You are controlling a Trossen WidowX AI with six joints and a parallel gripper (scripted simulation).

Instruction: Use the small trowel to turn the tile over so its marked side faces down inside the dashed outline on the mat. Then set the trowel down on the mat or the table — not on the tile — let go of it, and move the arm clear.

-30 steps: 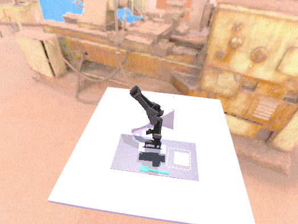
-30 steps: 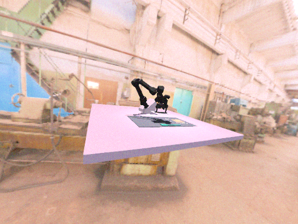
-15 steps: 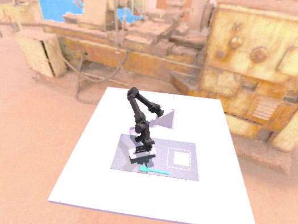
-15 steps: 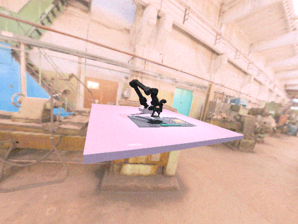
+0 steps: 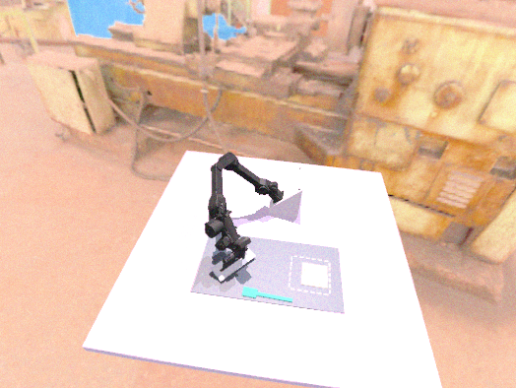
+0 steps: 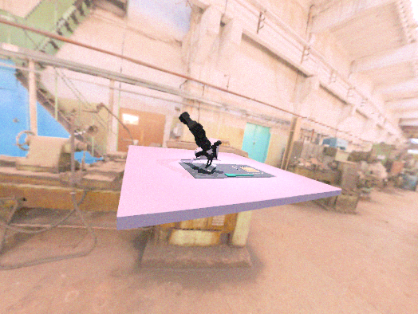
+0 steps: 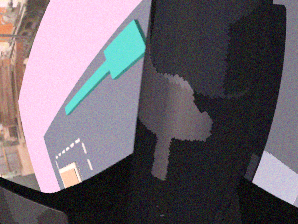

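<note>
The tile lies flat inside the dashed outline on the grey mat, nearer the outline's right side in the top view. It shows a plain pale face; I make out no mark. My gripper is over the mat's left part, well away from the tile, shut on the trowel. Its broad whitish blade is under the fingers, set slantwise; its corner shows in the wrist view. The arm hides its handle. Whether the blade touches the mat I cannot tell.
A teal spatula-like tool lies at the mat's front edge, between my gripper and the tile. A pale angled plate stands behind the mat near the arm's base. The table extends around the mat.
</note>
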